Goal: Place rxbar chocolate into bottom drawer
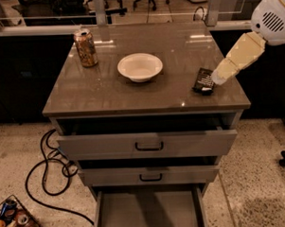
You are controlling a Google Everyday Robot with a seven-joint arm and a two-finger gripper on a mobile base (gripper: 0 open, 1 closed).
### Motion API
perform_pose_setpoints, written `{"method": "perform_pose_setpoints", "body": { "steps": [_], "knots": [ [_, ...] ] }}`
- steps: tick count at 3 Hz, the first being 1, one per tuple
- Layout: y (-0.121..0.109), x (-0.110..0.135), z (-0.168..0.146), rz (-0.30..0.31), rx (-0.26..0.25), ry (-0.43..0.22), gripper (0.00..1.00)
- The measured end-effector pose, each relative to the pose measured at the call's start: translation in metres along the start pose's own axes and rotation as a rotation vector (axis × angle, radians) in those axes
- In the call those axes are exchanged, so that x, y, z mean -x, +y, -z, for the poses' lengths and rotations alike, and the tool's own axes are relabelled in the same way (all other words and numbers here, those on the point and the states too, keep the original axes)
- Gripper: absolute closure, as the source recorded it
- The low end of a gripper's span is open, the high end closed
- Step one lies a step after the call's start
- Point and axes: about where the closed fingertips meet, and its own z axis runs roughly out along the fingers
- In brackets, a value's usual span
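The pincer (216,77) hung at the right of the frame, just beside the black snack bar (203,81); I could not tell whether it was open or closed. The bar lay flat near the worktop (132,94)'s right edge, right of a white bowl (140,66). A can (85,48) stood at upper left. The bottom drawer (147,214) stood pulled out at lower centre, under 2 upper drawers (148,144).

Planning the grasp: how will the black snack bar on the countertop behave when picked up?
The rxbar chocolate lies flat and thin, probably light but awkward to pinch. On the glossy countertop it may slide if nudged; it shouldn't roll. The tool is close beside it.
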Motion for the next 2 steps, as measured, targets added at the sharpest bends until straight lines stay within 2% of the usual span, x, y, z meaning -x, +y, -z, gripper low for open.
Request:
{"method": "perform_pose_setpoints", "body": {
  "steps": [2],
  "knots": [
    [-0.0086,-0.0023,-0.0083,-0.295,-0.095,-0.004,0.0]
  ]
}}
